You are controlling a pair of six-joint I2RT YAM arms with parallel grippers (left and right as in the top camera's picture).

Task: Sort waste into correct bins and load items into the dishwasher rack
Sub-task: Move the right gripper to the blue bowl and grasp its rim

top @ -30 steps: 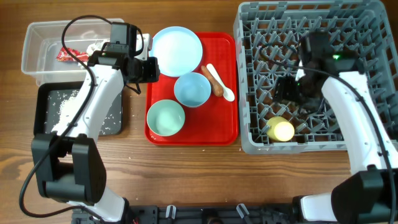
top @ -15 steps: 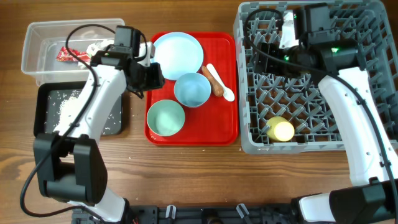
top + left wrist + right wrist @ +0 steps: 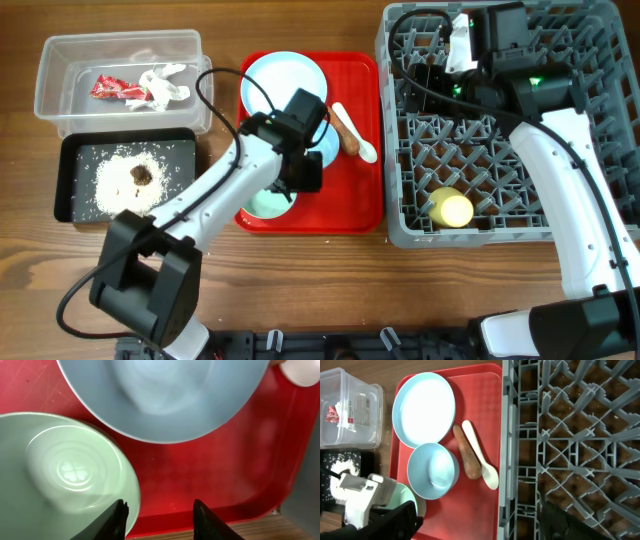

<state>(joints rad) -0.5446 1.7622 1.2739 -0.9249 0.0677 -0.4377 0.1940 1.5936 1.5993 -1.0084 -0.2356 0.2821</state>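
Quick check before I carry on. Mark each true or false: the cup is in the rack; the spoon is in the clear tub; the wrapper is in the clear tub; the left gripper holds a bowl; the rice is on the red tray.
1. The cup is in the rack. True.
2. The spoon is in the clear tub. False: it lies on the red tray, beside the sausage stick.
3. The wrapper is in the clear tub. True.
4. The left gripper holds a bowl. False: it is open and empty over the red tray, next to the green bowl.
5. The rice is on the red tray. False: it is in the black tray.
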